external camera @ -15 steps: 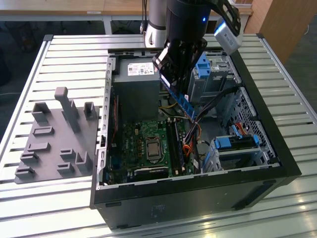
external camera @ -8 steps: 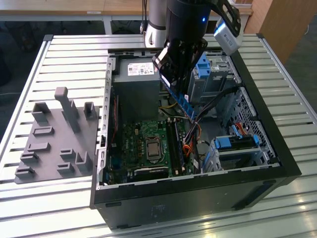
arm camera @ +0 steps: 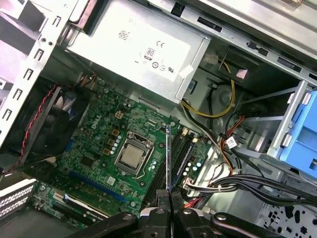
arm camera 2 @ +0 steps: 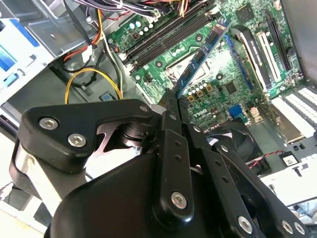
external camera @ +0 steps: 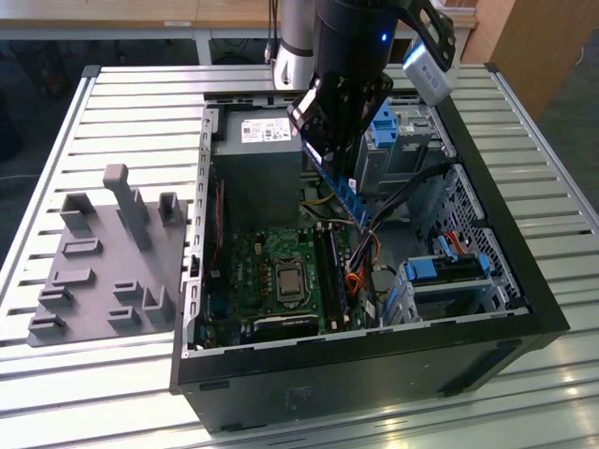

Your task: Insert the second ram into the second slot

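Item held: the claw (external camera: pixel 328 166) is clamped shut on one end of the thin blue circuit-board memory stick (external camera: pixel 343 194), the second ram. The stick hangs tilted inside the open black computer case (external camera: pixel 374 374), above the green motherboard (external camera: pixel 248 271) and not seated.

In the first wrist view the stick (arm camera: pixel 168 156) shows edge-on, projecting from the claw (arm camera: pixel 167 197) and lined up just beside the row of dark memory slots (arm camera: pixel 181 157), next to the silver processor socket (arm camera: pixel 130 156).

In the second wrist view the stick (arm camera 2: pixel 203 52) extends from the claw (arm camera 2: pixel 173 103) over the board, with the slots (arm camera 2: pixel 168 35) alongside.

Surroundings: a grey power supply box (external camera: pixel 257 159) sits in the case. The case rests on a grey slatted tabletop (external camera: pixel 122 103); a grey moulded fixture tray (external camera: pixel 103 267) lies towards the exterior view's left.
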{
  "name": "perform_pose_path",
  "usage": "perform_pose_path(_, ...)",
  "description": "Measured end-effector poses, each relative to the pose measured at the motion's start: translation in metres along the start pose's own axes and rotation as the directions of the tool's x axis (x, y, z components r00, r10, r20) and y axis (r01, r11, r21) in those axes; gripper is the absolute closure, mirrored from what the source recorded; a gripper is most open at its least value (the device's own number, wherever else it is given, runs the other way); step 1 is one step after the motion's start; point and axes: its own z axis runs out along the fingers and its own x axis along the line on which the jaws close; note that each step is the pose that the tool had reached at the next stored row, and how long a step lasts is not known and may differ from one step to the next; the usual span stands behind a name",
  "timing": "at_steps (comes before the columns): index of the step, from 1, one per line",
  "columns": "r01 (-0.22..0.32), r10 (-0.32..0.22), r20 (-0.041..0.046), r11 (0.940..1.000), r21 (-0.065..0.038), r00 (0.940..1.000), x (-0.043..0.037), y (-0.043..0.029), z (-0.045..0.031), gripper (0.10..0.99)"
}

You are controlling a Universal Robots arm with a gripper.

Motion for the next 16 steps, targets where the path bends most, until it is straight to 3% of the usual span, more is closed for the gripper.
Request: perform_pose_path(16, -0.098, 0.098, 0.0035, 0.9952, 0.002, 0.9952, 0.0000, 0.0000, 0.0001, 0.957)
